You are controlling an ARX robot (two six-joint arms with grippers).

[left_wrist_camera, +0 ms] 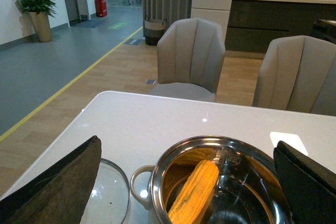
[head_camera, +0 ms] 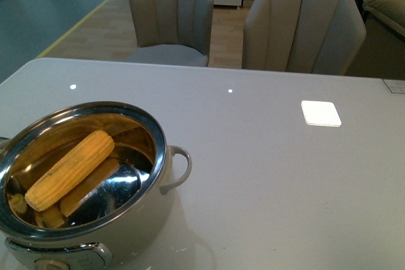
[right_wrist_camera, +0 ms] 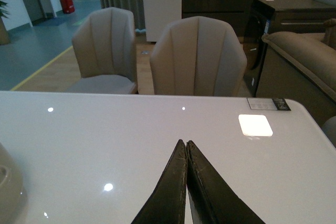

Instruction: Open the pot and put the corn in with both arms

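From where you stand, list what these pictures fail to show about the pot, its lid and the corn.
- Cream-white electric pot: front view's bottom edge cuts off its beige dial.
- Glass lid: lying beside the pot, half hidden by a left gripper finger and the left wrist view's bottom edge; its knob is unseen.
- Yellow corn cob: mirrored in the steel wall; the underside is hidden.
- Right wrist view: only a sliver of pot.

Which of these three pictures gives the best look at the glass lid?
The left wrist view, and only partly: the lid lies on the table beside the pot, half hidden behind the left hand's finger. The front and right wrist views show no lid.
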